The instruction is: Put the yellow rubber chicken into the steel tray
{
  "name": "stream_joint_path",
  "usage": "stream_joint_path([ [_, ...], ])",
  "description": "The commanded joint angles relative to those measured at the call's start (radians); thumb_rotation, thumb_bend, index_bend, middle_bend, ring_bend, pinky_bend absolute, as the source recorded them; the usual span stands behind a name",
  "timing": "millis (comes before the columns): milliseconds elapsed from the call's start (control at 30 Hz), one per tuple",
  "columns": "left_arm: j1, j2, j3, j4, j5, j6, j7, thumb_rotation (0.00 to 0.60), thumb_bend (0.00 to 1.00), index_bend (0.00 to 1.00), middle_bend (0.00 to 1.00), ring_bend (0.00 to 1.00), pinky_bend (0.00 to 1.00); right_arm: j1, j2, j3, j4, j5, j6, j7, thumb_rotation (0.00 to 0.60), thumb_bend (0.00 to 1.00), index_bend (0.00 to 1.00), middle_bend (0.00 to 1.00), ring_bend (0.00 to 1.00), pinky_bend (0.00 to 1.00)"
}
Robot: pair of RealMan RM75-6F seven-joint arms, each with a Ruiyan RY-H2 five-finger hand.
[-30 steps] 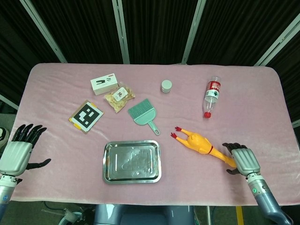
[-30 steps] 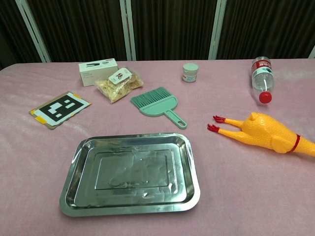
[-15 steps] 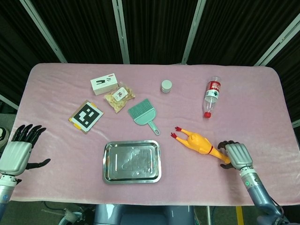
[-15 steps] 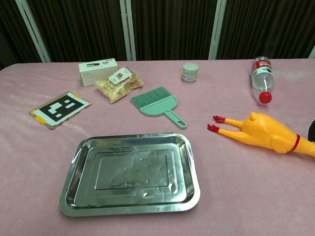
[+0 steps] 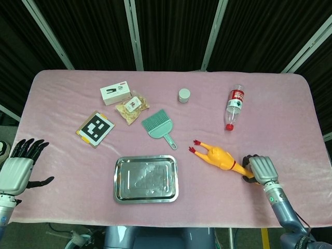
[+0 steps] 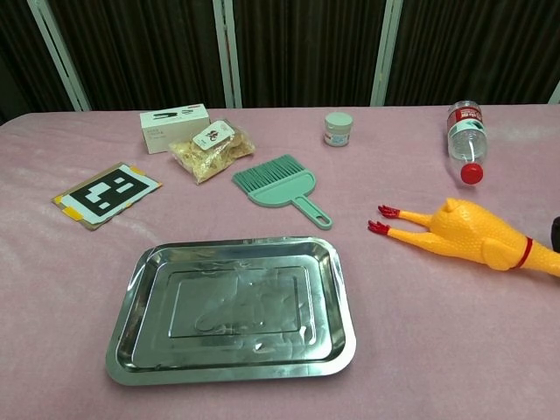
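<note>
Pink-clothed table [image 5: 62, 171] carries a steel tray [image 5: 146, 178] near its front edge. Rightward lies the yellow rubber chicken [image 5: 220, 157], feet toward the tray, head end under the right hand [image 5: 261, 170]; grasp unclear. Left hand [image 5: 19, 168] rests far off, fingers spread, empty.

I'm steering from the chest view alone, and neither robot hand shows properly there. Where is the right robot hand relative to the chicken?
Observer: The right robot hand sits over the head end of the chicken, near the table's front right. Dark fingers show beside the neck, but I cannot tell whether they have closed on it.
Operator: And the left one?
Observer: The left robot hand is over the table's left edge, near the front, with its fingers apart and nothing in it.
</note>
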Motion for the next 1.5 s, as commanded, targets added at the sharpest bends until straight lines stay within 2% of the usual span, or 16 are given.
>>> stream_joint_path([
  [33, 0.000, -0.001, 0.000, 0.000, 0.000, 0.000, 0.001, 0.600, 0.01, 0.12, 0.09, 0.04, 0.04, 0.003, -0.006, 0.000, 0.012, -0.003, -0.003, 0.007, 0.600, 0.40, 0.58, 0.49, 0.44, 0.56],
  [333, 0.000, 0.003, 0.002, -0.001, 0.003, 0.000, -0.006, 0.600, 0.01, 0.12, 0.09, 0.04, 0.04, 0.009, -0.024, -0.001, 0.057, -0.019, 0.003, 0.029, 0.600, 0.56, 0.66, 0.54, 0.53, 0.67],
  [433, 0.000, 0.004, 0.003, -0.002, 0.004, -0.001, -0.008, 0.600, 0.01, 0.13, 0.09, 0.04, 0.04, 0.013, -0.029, -0.006, 0.072, -0.030, 0.000, 0.035, 0.600, 0.67, 0.69, 0.57, 0.56, 0.71],
  [633, -0.001, 0.008, 0.004, -0.005, 0.010, 0.001, -0.011, 0.600, 0.01, 0.13, 0.09, 0.04, 0.04, 0.028, -0.025, -0.013, 0.097, -0.064, -0.003, 0.052, 0.600, 0.96, 0.78, 0.63, 0.63, 0.79],
  [700, -0.001, 0.009, 0.004, -0.008, 0.012, 0.001, -0.012, 0.600, 0.01, 0.13, 0.09, 0.04, 0.04, 0.036, -0.017, -0.014, 0.097, -0.076, -0.011, 0.068, 0.600, 1.00, 0.80, 0.65, 0.64, 0.81],
  [933, -0.003, 0.016, 0.009, -0.017, 0.024, -0.001, -0.021, 0.600, 0.01, 0.13, 0.09, 0.04, 0.04, 0.061, 0.059, -0.022, 0.042, -0.141, -0.033, 0.220, 0.600, 1.00, 0.86, 0.68, 0.68, 0.85],
  [1200, -0.007, 0.022, 0.011, -0.032, 0.040, 0.000, -0.017, 0.600, 0.01, 0.13, 0.09, 0.04, 0.04, 0.083, 0.175, -0.047, -0.026, -0.234, -0.047, 0.520, 0.600, 1.00, 0.89, 0.70, 0.71, 0.88],
  [1500, -0.032, 0.029, 0.008, -0.067, 0.075, -0.016, 0.008, 0.600, 0.01, 0.13, 0.09, 0.04, 0.04, 0.101, 0.236, -0.091, -0.009, -0.348, -0.005, 0.848, 0.600, 1.00, 0.90, 0.71, 0.71, 0.88],
])
